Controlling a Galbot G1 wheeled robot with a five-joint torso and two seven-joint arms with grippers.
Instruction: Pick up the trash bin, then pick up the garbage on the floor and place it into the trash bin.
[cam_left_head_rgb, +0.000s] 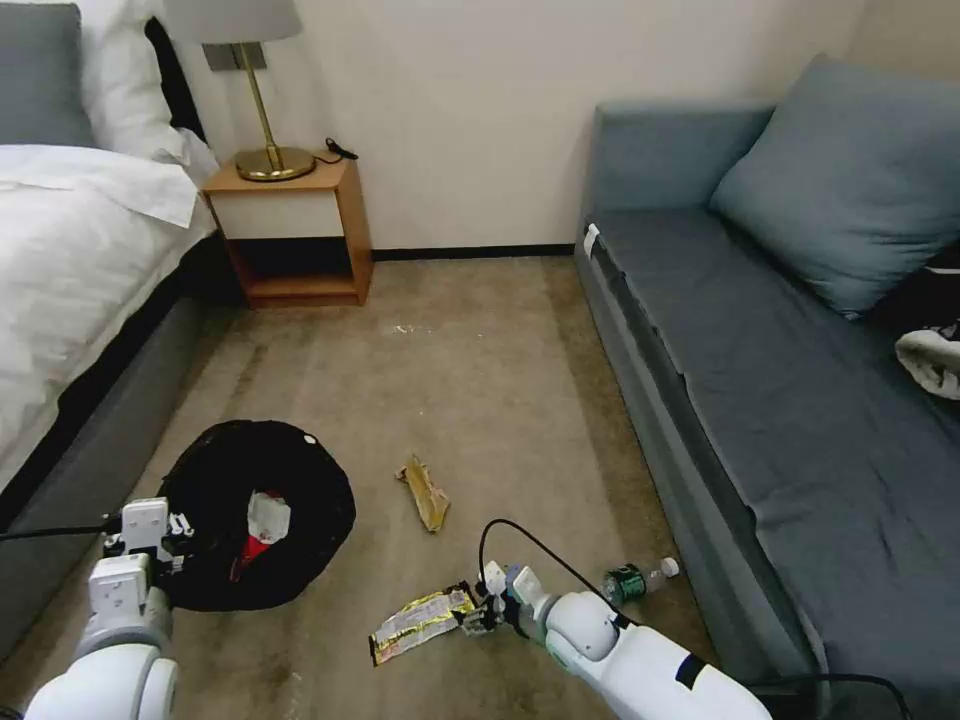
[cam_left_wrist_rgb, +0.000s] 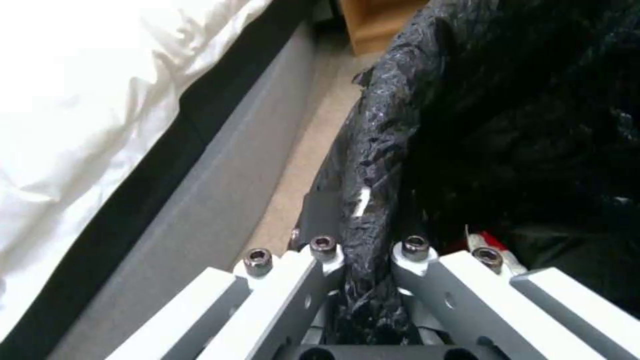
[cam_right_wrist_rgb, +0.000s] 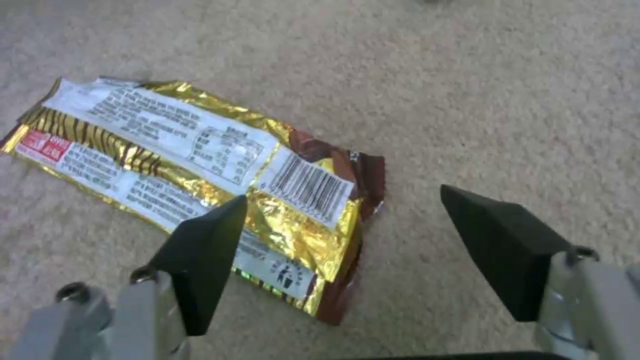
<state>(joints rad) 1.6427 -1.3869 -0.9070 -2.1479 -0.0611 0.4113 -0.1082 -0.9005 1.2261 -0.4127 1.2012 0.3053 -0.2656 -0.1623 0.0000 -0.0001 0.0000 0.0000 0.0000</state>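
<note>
The trash bin (cam_left_head_rgb: 290, 470), lined with a crinkly black bag, hangs at the left with my left gripper (cam_left_head_rgb: 172, 532) shut on its rim (cam_left_wrist_rgb: 373, 200). A crumpled red-and-white wrapper (cam_left_head_rgb: 262, 525) lies inside it. On the carpet lie three pieces of garbage: a flat yellow-silver wrapper (cam_left_head_rgb: 420, 622), a crumpled brown wrapper (cam_left_head_rgb: 424, 492) and a small clear bottle (cam_left_head_rgb: 632, 580). My right gripper (cam_left_head_rgb: 478, 614) is open just above the near end of the yellow-silver wrapper (cam_right_wrist_rgb: 200, 165); one black fingertip (cam_right_wrist_rgb: 207, 250) overlaps it, the other is over bare carpet.
A bed (cam_left_head_rgb: 70, 260) stands at the left and a blue-grey sofa (cam_left_head_rgb: 760, 360) at the right. A wooden nightstand (cam_left_head_rgb: 290, 230) with a brass lamp is at the back wall. Carpet runs between them.
</note>
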